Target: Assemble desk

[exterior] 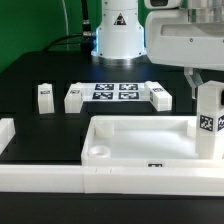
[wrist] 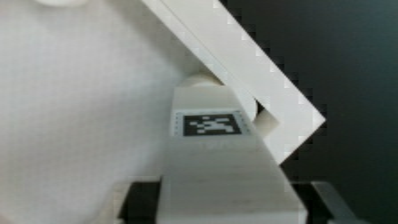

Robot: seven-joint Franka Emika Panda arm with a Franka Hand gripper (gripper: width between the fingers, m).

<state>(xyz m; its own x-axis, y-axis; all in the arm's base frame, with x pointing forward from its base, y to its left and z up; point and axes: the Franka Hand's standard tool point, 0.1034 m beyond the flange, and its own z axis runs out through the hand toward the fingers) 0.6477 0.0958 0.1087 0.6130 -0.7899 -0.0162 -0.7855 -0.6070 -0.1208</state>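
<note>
The desk panel [exterior: 140, 140], a large white tray with a raised rim, lies in the foreground. My gripper [exterior: 207, 88] is shut on a white tagged leg [exterior: 208, 122] and holds it upright at the panel's corner at the exterior view's right. In the wrist view the leg [wrist: 217, 150] sits between my dark fingers [wrist: 146, 200], its tag facing the camera, over the panel floor [wrist: 71, 100] and slanting rim [wrist: 240, 60]. I cannot tell whether the leg's lower end touches the panel. Three loose legs [exterior: 44, 94], [exterior: 73, 97], [exterior: 160, 97] lie behind the panel.
The marker board [exterior: 115, 92] lies flat between the loose legs, in front of the robot base [exterior: 118, 35]. A long white border rail [exterior: 60, 178] runs along the front, with another rail piece [exterior: 5, 135] at the exterior view's left.
</note>
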